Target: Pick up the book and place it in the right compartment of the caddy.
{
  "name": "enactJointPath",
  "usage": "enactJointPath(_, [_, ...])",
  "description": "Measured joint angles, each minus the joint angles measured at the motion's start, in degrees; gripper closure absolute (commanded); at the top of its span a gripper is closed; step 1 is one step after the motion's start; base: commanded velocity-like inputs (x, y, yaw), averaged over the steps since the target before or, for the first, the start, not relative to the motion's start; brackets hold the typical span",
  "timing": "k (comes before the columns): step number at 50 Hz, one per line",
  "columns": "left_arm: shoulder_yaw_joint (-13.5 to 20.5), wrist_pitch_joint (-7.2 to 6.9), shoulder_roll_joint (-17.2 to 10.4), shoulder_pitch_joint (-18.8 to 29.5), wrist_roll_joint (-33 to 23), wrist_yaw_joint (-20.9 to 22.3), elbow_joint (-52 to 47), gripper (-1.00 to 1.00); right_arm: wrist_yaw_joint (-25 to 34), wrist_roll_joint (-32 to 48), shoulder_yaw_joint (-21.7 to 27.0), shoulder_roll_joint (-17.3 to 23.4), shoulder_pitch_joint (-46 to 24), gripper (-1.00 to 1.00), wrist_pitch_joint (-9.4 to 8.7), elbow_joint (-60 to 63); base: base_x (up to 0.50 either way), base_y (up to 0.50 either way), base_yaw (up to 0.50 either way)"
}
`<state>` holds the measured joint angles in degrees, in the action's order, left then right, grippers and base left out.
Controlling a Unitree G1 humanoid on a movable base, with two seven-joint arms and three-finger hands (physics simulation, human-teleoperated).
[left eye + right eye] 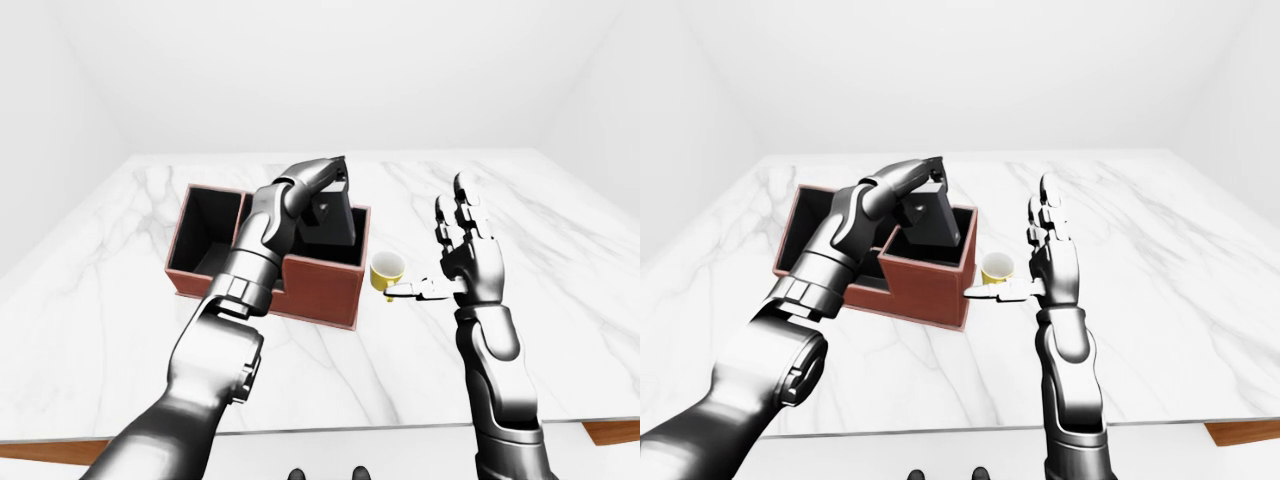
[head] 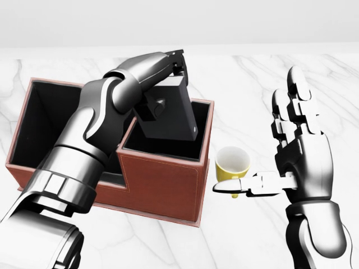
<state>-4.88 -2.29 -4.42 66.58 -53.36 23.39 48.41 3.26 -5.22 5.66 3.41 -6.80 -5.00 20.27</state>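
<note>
— Fingers [image 2: 180, 58] of the left hand [image 2: 168, 64] are curling over the top edge of the book [image 2: 171, 115] and gripping it, aren't they?

— Yes, as far as the head view is showing. The hand is clasping the book's upper end, and the dark book is hanging tilted, its lower part sitting inside the right compartment [image 2: 168, 147] of the caddy [image 2: 162, 188]. Whether its bottom edge is touching the compartment floor, I cannot tell.

— And the left compartment [image 2: 47, 120]?

— It is showing dark walls, and the left forearm is crossing over part of it in the head view.

— What is the right hand [image 2: 300, 154] doing?

— It is standing upright to the right of the caddy, fingers spread and pointing up, gripping nothing. Its thumb [image 2: 252, 184] is reaching out toward the left of the view, its tip lying across the lower rim of the yellow cup [image 2: 231, 162] as the camera sees it; whether it is actually touching the cup, I cannot tell.

— Where is the cup sitting?

— On the white marble table [image 1: 560, 300], just beside the caddy's right wall. In the left-eye view the reddish-brown caddy is resting toward the left half of the tabletop.
</note>
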Motion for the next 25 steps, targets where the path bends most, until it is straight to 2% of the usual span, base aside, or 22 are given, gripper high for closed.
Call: enactJointPath(25, [-1.22,4.11,1.05,0.21,-1.14,-6.4,8.91,1.0,1.23,-0.33,0.74,0.17,1.96,-1.0,0.0,0.56,0.0,0.0,0.0])
